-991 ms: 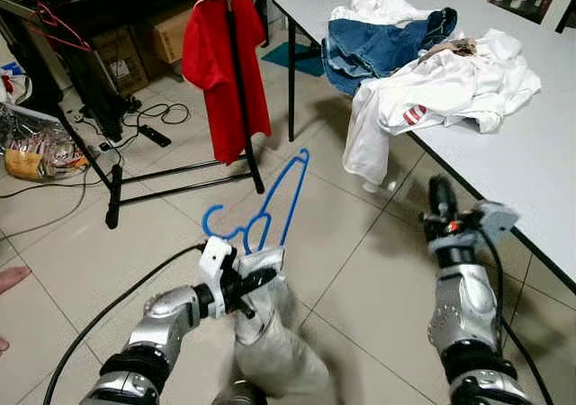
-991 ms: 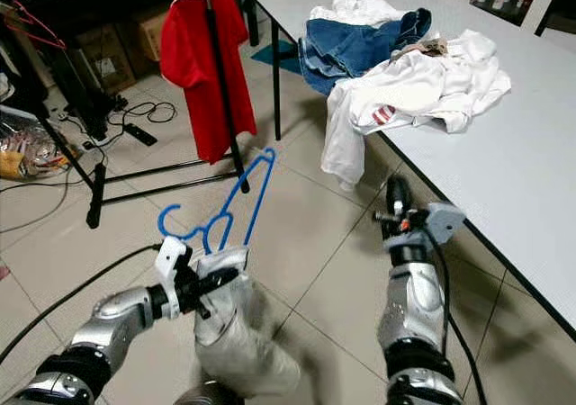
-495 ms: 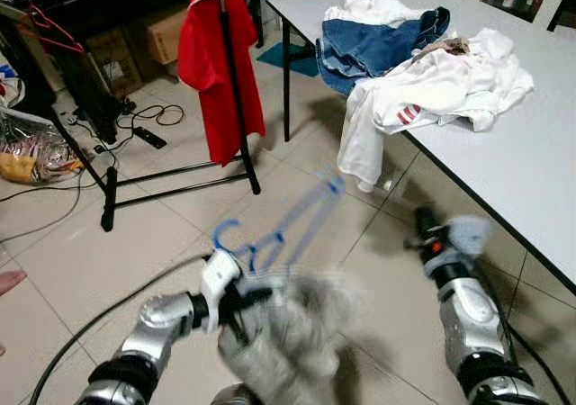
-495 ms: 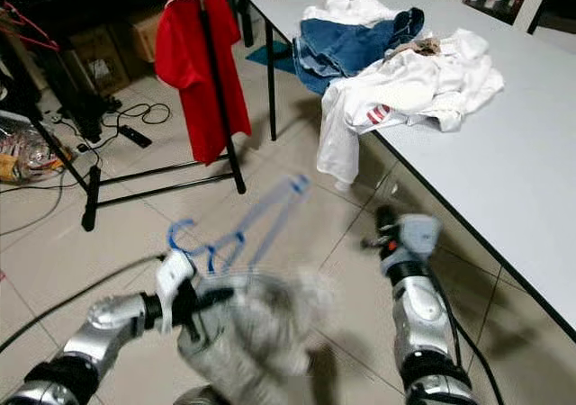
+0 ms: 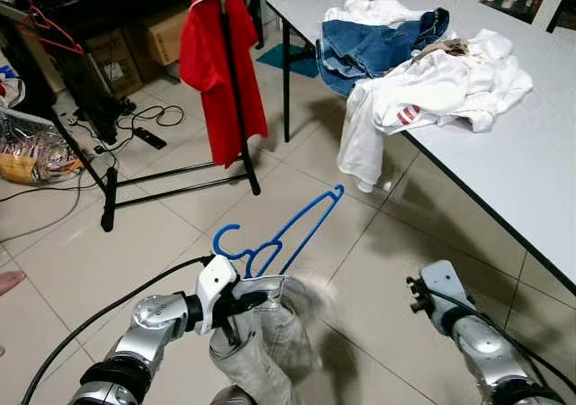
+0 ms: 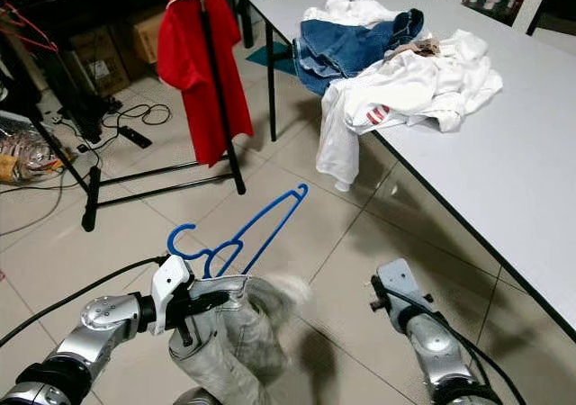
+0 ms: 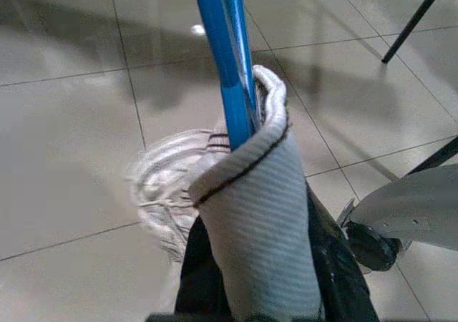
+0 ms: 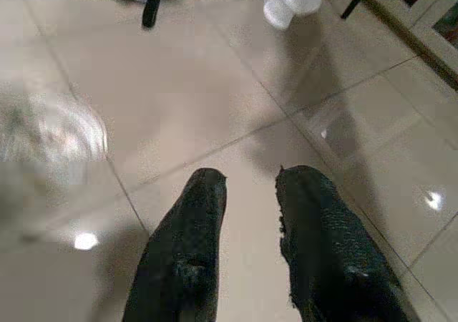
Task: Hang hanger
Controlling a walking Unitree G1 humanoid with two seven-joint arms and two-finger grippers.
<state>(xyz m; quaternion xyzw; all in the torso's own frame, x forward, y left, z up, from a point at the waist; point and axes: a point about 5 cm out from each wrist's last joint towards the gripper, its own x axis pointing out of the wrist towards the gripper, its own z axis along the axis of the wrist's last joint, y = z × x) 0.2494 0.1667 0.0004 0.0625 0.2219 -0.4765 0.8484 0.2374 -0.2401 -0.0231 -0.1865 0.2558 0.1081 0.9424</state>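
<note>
While the right arm stood raised a second ago, the right gripper point(image 8: 247, 243) has now dropped low at five o'clock, fingers slightly parted over bare tiled floor point(image 5: 378, 243) and holding nothing. At seven o'clock the left gripper point(image 5: 236, 301) stays clamped on the grey garment point(image 5: 265, 346) and blue hanger point(image 5: 283, 234) — the hanger leans further towards two o'clock than before. Beyond, a red shirt point(image 5: 220, 63) hangs on a black rack point(image 5: 236, 90) at twelve o'clock; a white table point(image 5: 531, 153) carries heaped clothes point(image 5: 423, 63) at one o'clock.
</note>
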